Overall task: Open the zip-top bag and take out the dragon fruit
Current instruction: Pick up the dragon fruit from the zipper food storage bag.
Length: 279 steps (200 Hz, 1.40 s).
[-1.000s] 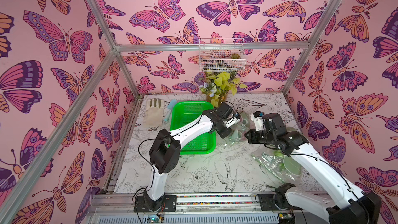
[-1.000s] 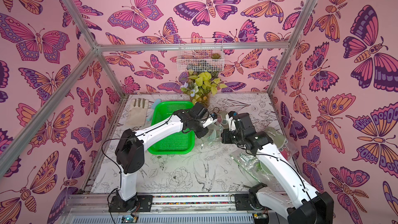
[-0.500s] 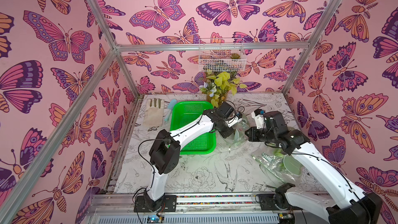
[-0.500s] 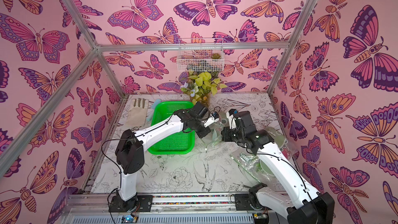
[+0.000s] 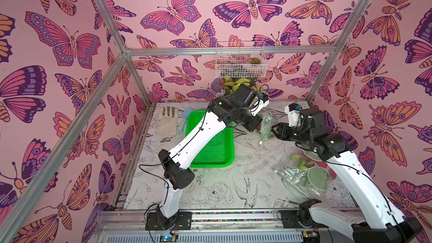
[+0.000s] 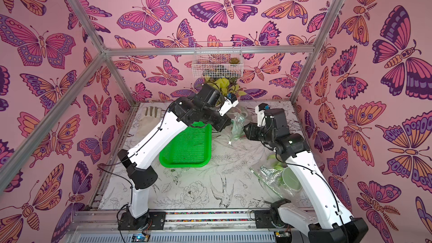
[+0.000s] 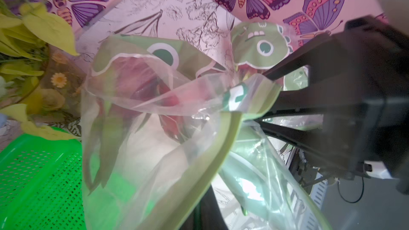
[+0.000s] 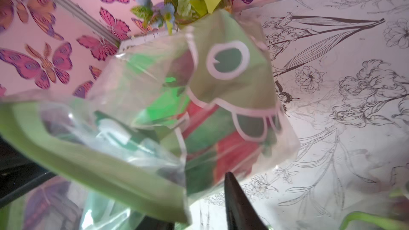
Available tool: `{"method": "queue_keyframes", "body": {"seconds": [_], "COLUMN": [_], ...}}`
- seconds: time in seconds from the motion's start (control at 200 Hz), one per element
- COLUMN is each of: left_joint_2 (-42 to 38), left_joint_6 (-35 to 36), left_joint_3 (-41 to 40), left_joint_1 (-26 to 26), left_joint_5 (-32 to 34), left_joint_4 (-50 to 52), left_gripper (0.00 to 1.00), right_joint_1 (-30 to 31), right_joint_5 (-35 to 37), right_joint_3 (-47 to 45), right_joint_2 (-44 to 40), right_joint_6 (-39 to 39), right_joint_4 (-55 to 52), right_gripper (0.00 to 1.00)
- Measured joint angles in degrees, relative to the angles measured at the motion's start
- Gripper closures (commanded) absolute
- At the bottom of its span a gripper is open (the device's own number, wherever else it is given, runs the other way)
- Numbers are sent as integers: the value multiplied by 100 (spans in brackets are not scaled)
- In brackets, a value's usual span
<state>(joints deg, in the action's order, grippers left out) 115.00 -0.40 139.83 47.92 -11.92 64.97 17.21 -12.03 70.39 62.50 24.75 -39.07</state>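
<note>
My left gripper [image 5: 260, 127] is pinched shut on the zip-top bag [image 5: 266, 122] by its green rim. My right gripper [image 7: 264, 100] stands parted around that same rim. The dragon fruit [image 7: 170, 102] shows red inside the bag, beside the green tray [image 5: 210, 157].

Glossy clr plastic bag [image 7: 155, 162]; perf. plastic tray [image 7: 39, 184]

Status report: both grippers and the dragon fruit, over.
Left gripper shut on zip-top bag. Right gripper open at its green zip strip. Dragon fruit inside, red through plastic. Potted plant close behind.
</note>
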Motion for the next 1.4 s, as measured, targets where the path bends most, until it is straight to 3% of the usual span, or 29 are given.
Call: {"method": "queue_keyframes", "body": {"seconds": [0.275, 0.496, 0.791, 1.102, 1.397], "left_joint_2": [44, 44, 55, 61, -28], "left_joint_6": [11, 184, 234, 127, -22], "left_joint_3": [-13, -157, -188, 15, -39], "left_joint_1": [22, 52, 52, 26, 9], "left_joint_5": [-68, -173, -208, -118, -4], "left_joint_4": [393, 422, 407, 459, 619], "left_gripper": [100, 100, 100, 100, 100], "right_joint_1": [-1370, -2212, -2280, -2286, -2369], "right_joint_5": [-577, -1572, -2463, -2533, -2780], "right_joint_3": [31, -597, -2098, -2022, -1093], "right_joint_2": [-562, -527, 85, -125, 105], "right_joint_6": [146, 566, 1200, 1287, 1491], "right_joint_4": [-319, -131, 702, 1036, 1027], "right_gripper": [25, 26, 24, 19, 19]}}
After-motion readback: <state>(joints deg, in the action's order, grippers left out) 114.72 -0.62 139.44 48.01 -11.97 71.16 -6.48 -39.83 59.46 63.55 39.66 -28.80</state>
